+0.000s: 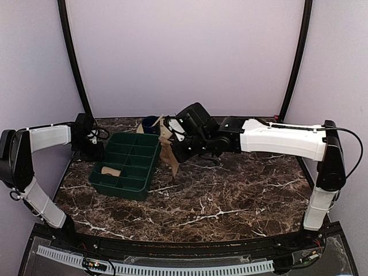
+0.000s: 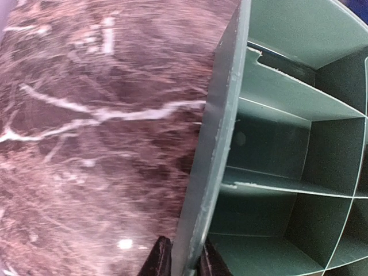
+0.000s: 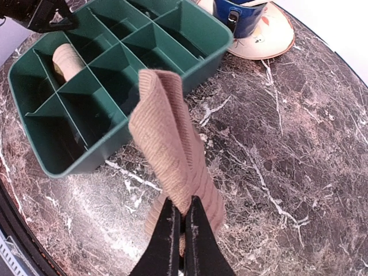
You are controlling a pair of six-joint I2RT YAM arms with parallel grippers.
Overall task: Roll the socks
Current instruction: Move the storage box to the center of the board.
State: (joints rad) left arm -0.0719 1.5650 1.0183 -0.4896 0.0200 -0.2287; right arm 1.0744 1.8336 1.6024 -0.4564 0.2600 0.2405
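Tan ribbed cloth is what the right tool (image 3: 184,208) has hold of. Both fingers are squeezed together on the tan sock (image 3: 167,132), with basically no gap between them. The sock is folded lengthwise and hangs clear of the table (image 3: 299,144), just beside the right-hand wall of the green tray (image 3: 92,161). It's not over any compartment.

From the top camera, the right arm (image 1: 282,139) is stretched nearly flat across the table from its base on the right. Its wrist ends up by the tray's far right corner.

The left tool (image 2: 185,260) straddles the tray's left wall, one dark finger outside it and one inside, both pressed on the plastic, so it's pinching that wall. The left arm (image 1: 49,138) is folded up tight, with the elbow out at the left edge and the forearm running in level toward the tray's far left corner.

A second one, the rolled sock (image 3: 68,57), lies as a short tan roll in a compartment on the tray's left side, towards the near end. Behind the tray, a blue cup (image 3: 244,17) sits on a beige saucer (image 3: 276,40).
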